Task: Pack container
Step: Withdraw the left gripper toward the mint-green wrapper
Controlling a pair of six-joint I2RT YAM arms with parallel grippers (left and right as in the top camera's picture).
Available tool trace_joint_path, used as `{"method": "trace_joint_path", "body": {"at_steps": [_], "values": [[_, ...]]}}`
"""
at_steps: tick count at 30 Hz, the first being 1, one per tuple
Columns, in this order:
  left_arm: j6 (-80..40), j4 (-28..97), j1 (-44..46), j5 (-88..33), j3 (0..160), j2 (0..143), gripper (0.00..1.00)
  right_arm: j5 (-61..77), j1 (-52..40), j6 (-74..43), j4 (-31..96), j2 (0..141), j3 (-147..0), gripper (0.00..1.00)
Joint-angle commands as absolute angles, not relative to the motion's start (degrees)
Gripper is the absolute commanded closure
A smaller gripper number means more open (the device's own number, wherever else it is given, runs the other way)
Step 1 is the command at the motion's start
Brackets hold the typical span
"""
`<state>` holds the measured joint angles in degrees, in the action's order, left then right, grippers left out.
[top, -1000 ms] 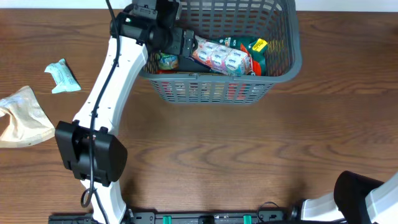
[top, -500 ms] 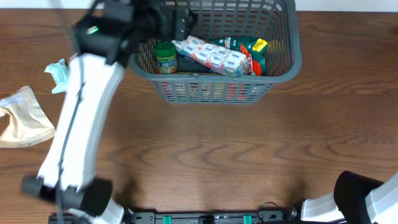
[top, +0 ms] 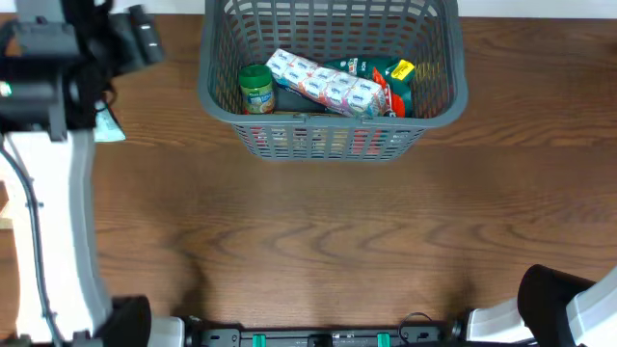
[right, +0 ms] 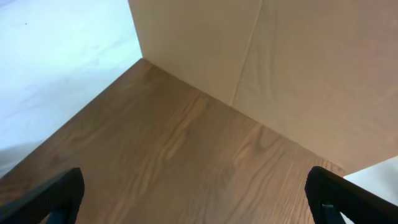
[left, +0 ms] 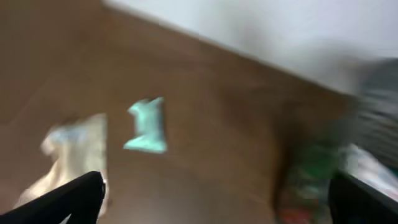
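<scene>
Left claw (left: 216, 193) has swung out of the container (top: 328, 143) and off to its left; fingers apart, nothing between them.
Grey container stands on the counter (top: 337, 231) by its far edge, holding a green-lidded jar (top: 256, 89), a white multipack (top: 323, 82) and a green packet (top: 386, 75); a teal packet (left: 146, 124) lies left of the container; the right claw (right: 199, 205), well to the near right of the container, is spread wide over bare wood.

One each: basket (top: 333, 141), jar (top: 255, 89), multipack (top: 324, 83), pouch (top: 393, 79)
</scene>
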<state>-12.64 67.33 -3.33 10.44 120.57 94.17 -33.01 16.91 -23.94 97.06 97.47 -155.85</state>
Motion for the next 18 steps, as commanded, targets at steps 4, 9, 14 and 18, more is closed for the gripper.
{"method": "trace_joint_path", "body": {"at_steps": [4, 9, 14, 18], "values": [[-15.5, 69.4, -11.9, 12.7, 119.6, 101.0, 0.01, -33.6, 17.2, -24.8, 97.2, 97.6, -155.8, 0.01], [-14.0, 69.2, -15.9, 12.7, 119.6, 107.3, 0.01, -33.6, 17.2, -24.8, 97.2, 97.6, -155.8, 0.01], [-13.3, 68.9, -18.0, 12.7, 119.6, 114.8, 0.01, -33.6, 17.2, -24.8, 97.2, 97.6, -155.8, 0.01], [-13.3, 68.4, -18.8, 12.7, 119.6, 120.2, 0.01, -33.6, 17.2, -24.8, 97.2, 97.6, -155.8, 0.01]]}}
